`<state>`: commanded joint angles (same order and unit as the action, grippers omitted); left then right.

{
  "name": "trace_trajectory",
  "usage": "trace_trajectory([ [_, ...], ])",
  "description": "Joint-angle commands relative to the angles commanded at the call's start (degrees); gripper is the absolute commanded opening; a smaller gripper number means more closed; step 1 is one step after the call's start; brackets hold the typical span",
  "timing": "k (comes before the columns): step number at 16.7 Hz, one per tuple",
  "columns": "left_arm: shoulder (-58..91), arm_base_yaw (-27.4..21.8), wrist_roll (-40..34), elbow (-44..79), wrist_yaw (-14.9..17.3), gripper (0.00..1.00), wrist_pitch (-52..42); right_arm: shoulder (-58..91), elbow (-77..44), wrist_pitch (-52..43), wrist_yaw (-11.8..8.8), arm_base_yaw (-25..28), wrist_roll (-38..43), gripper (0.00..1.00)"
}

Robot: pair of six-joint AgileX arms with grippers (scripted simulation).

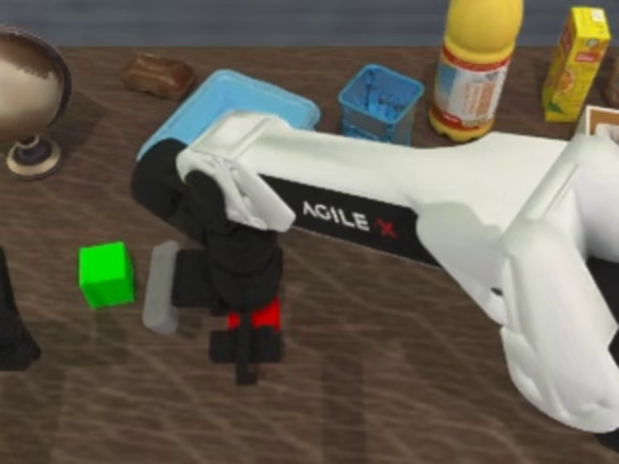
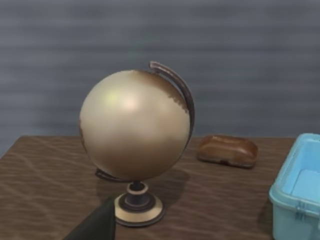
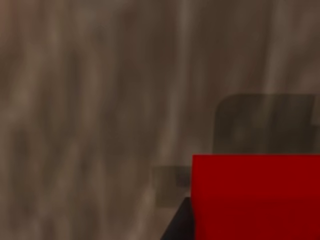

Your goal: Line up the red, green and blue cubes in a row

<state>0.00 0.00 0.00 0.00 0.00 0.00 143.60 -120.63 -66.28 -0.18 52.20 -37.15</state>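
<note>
Between the black fingers of the right gripper (image 1: 248, 329), just below the table's centre and a little toward seven o'clock, sits the red cube (image 1: 261, 314), the fingers closed narrowly on it from its sides; only a strip of red shows in the top view beneath the black wrist, while the right wrist view shows the cube's red face (image 3: 255, 195) close up against the brown wood. Whether the cube rests on the table (image 1: 387, 387) or hangs just above it cannot be told. From the gripper the white right arm (image 1: 406, 213) runs back toward three o'clock, its large shoulder at the table's right edge. At nine o'clock from the red cube, near but apart, lies the green cube (image 1: 105, 274), with a grey bar of the arm's wrist between the two. No blue cube shows in any view. Toward twelve o'clock stand a pale blue tub (image 1: 232, 101), partly hidden by the arm, a translucent blue square cup (image 1: 380, 101), an orange juice bottle (image 1: 476, 68) and a yellow carton (image 1: 575, 63). At ten o'clock are a globe (image 1: 29, 97) and a brown bread loaf (image 1: 157, 74). The left gripper (image 1: 12, 329) is parked at the table's left edge, its fingers' state unclear.
</note>
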Motion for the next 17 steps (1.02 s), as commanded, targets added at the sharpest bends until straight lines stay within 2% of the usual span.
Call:
trace_trajectory([
  [11,0.00,0.00,0.00,0.00,0.00,1.00,0.00,0.00,0.00,0.00,0.00,0.00,0.00,0.98],
  [17,0.00,0.00,0.00,0.00,0.00,1.00,0.00,0.00,0.00,0.00,0.00,0.00,0.00,1.00],
])
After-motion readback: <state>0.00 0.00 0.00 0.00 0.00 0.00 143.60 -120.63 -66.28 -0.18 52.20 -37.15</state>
